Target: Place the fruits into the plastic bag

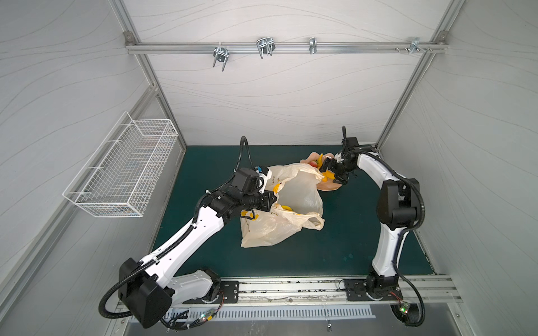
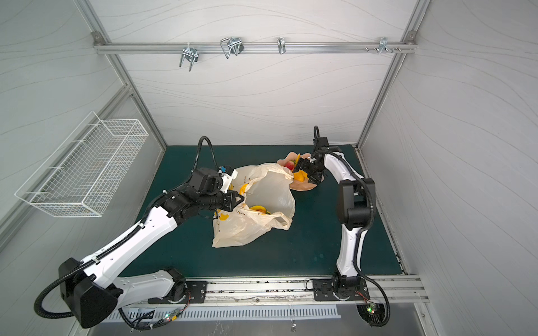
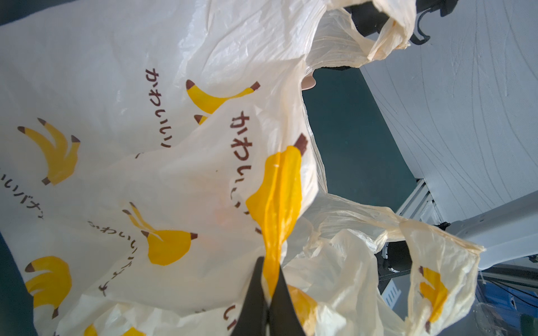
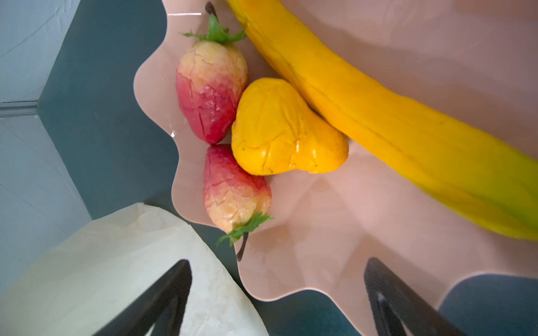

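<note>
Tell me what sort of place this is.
Probably a robot test cell, not a home: white panel walls on an aluminium frame, left arm and right arm bolted to a front rail, a green mat as worktop.

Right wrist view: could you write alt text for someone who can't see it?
A pink dish holds two strawberries, a yellow-orange fruit and a banana, clustered together. The open, empty right claw points at them; the bag lies beside the dish.
</note>
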You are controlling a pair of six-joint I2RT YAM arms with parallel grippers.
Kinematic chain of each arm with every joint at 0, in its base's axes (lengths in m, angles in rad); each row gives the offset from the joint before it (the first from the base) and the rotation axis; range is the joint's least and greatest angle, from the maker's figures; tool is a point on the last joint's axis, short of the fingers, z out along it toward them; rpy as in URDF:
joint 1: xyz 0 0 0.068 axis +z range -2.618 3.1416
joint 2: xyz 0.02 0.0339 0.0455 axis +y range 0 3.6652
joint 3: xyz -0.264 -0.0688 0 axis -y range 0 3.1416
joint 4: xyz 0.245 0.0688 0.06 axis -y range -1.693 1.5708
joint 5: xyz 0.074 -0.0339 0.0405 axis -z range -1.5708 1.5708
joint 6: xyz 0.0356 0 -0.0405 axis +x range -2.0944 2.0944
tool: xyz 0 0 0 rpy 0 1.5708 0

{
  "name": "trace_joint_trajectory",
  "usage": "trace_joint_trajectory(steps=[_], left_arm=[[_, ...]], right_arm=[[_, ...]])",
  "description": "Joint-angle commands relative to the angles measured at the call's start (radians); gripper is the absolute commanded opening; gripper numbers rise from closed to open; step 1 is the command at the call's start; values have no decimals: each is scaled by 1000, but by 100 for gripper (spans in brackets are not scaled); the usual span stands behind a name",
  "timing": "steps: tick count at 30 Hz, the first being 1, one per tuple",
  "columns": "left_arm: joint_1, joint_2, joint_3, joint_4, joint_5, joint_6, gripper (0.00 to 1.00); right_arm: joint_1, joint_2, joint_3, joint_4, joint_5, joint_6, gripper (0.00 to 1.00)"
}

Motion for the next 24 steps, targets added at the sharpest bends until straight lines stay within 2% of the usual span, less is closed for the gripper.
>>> trace_joint_trajectory(steps=[1, 9, 24], left_arm=[[5, -12, 13, 16, -1, -1, 0], [5, -8, 11, 18, -4, -3, 0], [6, 1, 17, 14, 2, 2, 0]], right_arm=[[-6, 51, 50, -33, 12, 16, 94], [-7, 139, 125, -62, 33, 8, 95], [9, 212, 152, -34, 24, 24, 95]])
